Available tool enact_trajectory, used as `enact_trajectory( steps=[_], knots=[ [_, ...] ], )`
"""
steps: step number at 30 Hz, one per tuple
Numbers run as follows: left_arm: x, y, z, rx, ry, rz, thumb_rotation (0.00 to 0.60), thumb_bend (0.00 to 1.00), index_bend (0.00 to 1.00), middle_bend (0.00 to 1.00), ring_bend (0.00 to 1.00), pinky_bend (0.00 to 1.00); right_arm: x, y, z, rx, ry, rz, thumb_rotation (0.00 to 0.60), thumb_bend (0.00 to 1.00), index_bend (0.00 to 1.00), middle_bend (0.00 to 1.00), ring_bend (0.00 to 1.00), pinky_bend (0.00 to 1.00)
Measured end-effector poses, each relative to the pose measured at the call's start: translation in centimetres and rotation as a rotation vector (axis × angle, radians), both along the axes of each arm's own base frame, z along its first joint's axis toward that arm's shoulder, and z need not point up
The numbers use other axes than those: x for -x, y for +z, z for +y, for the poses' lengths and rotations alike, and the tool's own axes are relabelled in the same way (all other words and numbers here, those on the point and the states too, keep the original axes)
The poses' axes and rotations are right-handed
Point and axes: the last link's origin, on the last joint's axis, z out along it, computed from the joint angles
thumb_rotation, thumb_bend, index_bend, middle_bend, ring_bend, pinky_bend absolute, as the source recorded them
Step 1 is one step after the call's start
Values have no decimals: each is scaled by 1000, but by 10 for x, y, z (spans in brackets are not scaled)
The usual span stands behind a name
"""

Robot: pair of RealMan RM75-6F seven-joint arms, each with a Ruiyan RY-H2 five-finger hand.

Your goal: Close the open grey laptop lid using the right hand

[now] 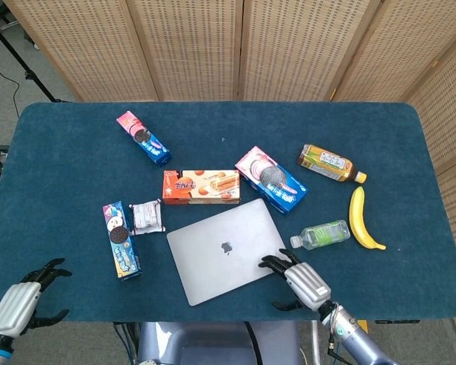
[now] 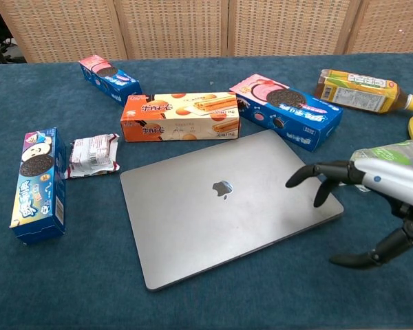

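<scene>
Woven screens stand behind the blue counter [image 1: 76, 152]. On it the grey laptop [image 2: 227, 206] lies near my edge, its lid already flat down, logo up, so the closing looks done. My right hand [image 2: 372, 185] hangs just over the laptop's right corner, fingers [image 2: 316, 168] spread and curved, holding nothing; whether the tips touch the lid I cannot tell. My left hand [image 1: 19, 304] hovers well apart at the counter's near left corner, fingers apart and holding nothing. What is left, I judge, is only drawing the right hand clear.
</scene>
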Motion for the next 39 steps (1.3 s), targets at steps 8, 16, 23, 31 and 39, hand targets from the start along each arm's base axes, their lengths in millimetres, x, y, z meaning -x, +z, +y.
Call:
enact_trajectory(
  steps=[8,16,23,31,39],
  knots=[
    [-5,4,6,-45,-22,-12,600,197,307,173,222,200,-32,33,-14,72,92,21,600,237,183,156,335,58],
    [-12,14,16,-164,-45,-48,600,197,307,173,222,200,-35,72,-10,163,69,5,600,237,161,103,277,45],
    [-13,17,20,-258,-59,-79,600,197,307,173,221,200,-4,118,9,325,-70,-87,600,237,152,99,266,43],
    [-17,18,27,-329,-77,-121,600,197,307,173,221,200,48,170,39,518,-195,-159,600,237,155,100,266,43],
    [-24,19,36,-419,-99,-177,600,198,307,173,219,200,78,208,62,669,-237,-197,600,237,156,101,264,37]
  ],
)
